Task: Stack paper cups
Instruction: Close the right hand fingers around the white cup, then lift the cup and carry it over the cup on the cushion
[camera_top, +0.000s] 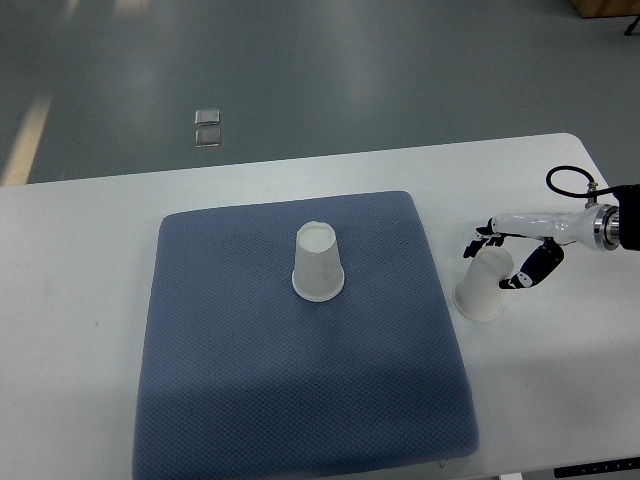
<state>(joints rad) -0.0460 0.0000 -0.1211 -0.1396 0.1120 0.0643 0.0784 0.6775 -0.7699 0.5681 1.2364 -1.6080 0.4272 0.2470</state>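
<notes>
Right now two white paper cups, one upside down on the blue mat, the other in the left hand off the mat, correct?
Not the left hand. The top view shows the right hand gripping the second white paper cup on the white table, beside the blue mat.

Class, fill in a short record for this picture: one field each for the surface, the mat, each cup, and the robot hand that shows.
surface: white table
mat: blue-grey textured square mat, on the table
cup one: white paper cup, upside down, near the mat's middle
cup two: second white paper cup, tilted, on the table right of the mat
right hand: fingers closed around cup two
left hand: not in view
</notes>
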